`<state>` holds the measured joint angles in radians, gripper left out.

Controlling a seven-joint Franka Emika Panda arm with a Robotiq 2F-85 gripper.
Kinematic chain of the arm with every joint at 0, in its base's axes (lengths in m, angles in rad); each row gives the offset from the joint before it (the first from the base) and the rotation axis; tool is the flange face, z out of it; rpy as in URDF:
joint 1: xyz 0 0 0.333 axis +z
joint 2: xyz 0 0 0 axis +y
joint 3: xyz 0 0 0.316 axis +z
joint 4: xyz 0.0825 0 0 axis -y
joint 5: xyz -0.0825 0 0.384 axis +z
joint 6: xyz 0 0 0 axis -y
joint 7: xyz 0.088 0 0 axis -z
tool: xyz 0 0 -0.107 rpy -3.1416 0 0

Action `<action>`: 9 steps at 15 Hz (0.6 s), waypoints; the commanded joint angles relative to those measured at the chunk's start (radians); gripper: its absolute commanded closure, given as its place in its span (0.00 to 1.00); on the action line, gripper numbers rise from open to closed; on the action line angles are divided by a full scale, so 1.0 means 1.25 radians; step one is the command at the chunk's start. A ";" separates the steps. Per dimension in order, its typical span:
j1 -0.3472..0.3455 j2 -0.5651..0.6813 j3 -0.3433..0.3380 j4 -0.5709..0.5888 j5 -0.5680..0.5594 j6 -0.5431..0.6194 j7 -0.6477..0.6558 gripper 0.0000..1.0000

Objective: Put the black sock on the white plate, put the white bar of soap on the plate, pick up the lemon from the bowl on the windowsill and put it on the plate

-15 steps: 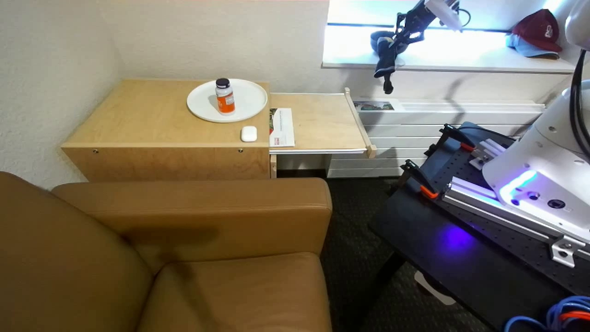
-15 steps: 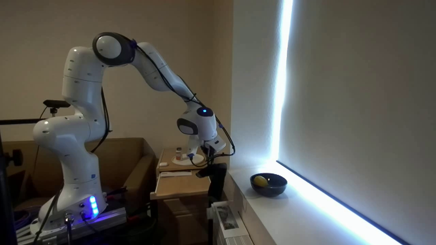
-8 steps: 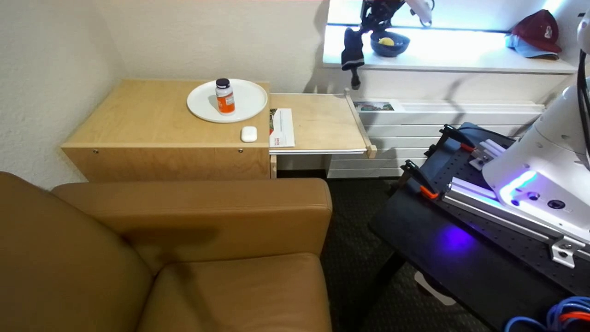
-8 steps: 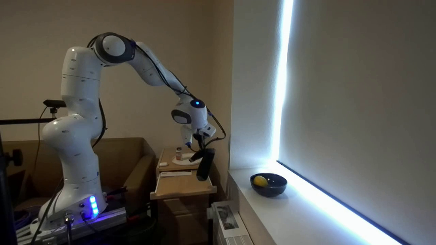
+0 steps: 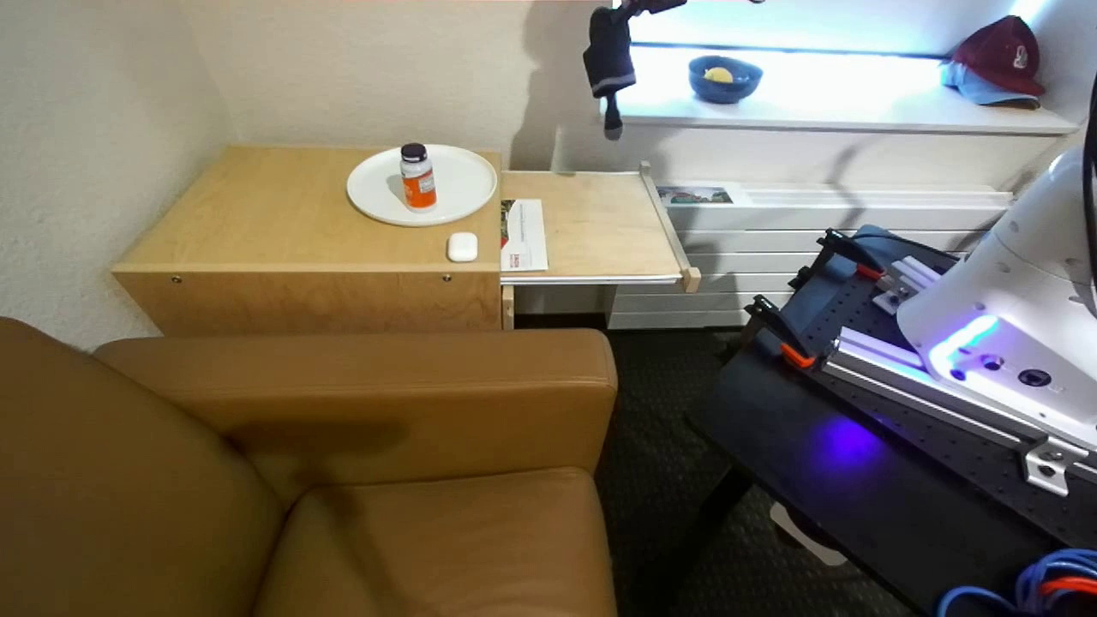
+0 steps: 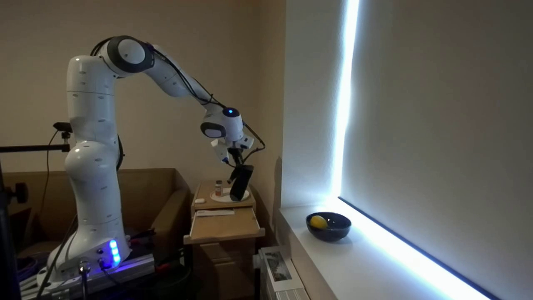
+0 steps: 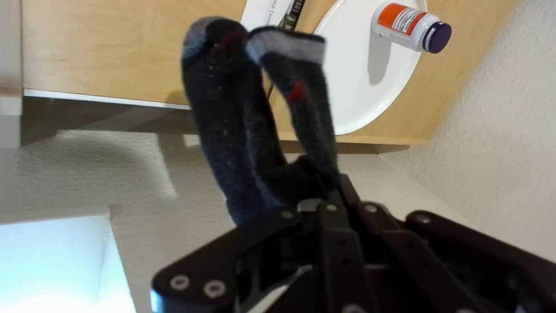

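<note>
So the black sock [image 5: 609, 56] is definitely clamped in the gripper [image 7: 339, 187], dangled in mid-air near 12 o'clock in an exterior view. Red patches [image 7: 297, 91] on it can only be spotted in the wrist view. The whole arm [image 6: 93, 121] gets shown in an exterior view, stacked caps [image 5: 998, 56] in an exterior view at 2 o'clock. The lemon [image 6: 319, 222] can be seen in both exterior views, nestled in the bowl [image 6: 331, 235] on the windowsill [image 5: 840, 98].

The wooden cabinet [image 5: 283, 206] is topped with the white plate [image 5: 467, 171]; a bottle [image 5: 419, 184] is stood upright on it, and a soap-like white block [image 5: 463, 248] is set just off its 5 o'clock. A brown sofa [image 5: 360, 360] is tucked in at 8 o'clock.

Compared with a second ago, the sock's been carried from in front of the bowl toward 10 o'clock; plate and bowl haven't been budged.
</note>
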<state>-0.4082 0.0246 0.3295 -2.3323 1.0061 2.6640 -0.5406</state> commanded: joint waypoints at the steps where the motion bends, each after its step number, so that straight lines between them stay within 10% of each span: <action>1: 0.019 0.043 0.015 0.032 -0.007 0.050 0.008 0.99; 9: 0.202 0.284 0.064 0.289 -0.213 0.278 0.158 0.99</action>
<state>-0.2306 0.2523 0.4322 -2.0801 0.8439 2.9353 -0.4003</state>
